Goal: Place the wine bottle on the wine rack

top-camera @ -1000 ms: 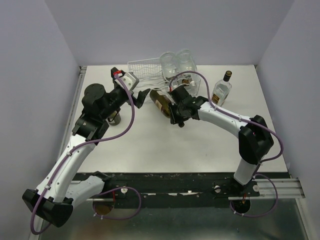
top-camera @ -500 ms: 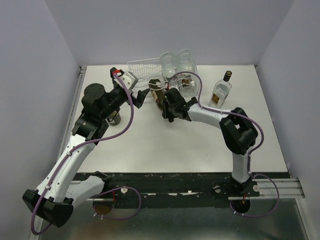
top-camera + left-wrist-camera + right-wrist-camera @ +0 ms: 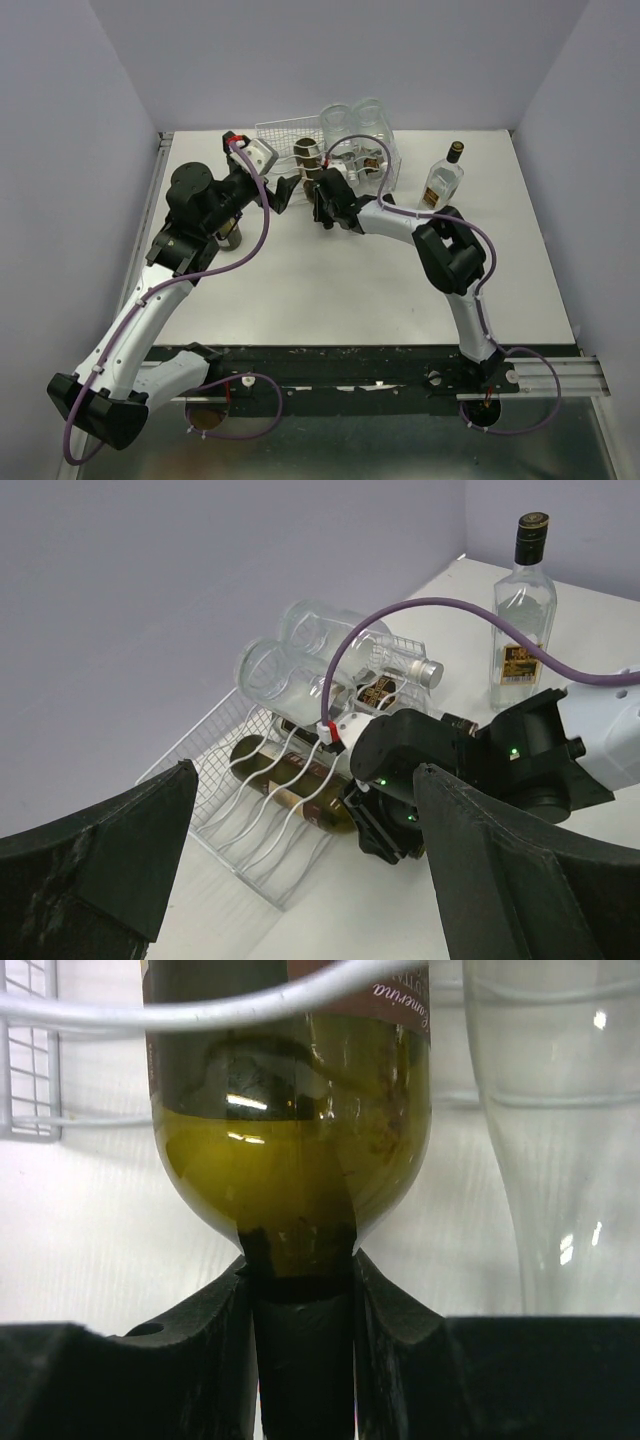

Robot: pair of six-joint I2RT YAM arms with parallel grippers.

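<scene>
The wine bottle is olive green with a dark label. It lies on its side in the white wire wine rack, under the wavy wires, neck pointing out toward the arms. My right gripper is shut on the bottle's neck, and the bottle's shoulder fills that view. From above, the right gripper sits at the rack's front, with the bottle inside the rack. My left gripper hangs open just left of it, its wide fingers holding nothing.
Two clear glass bottles lie on top of the rack, and one stands out at the right of the wrist view. A clear liquor bottle with a black cap stands upright to the rack's right. Purple walls close in the table.
My right arm has pushed the wine bottle away from the table's middle and base first into the rack, the forearm swinging left. The left arm has barely shifted.
</scene>
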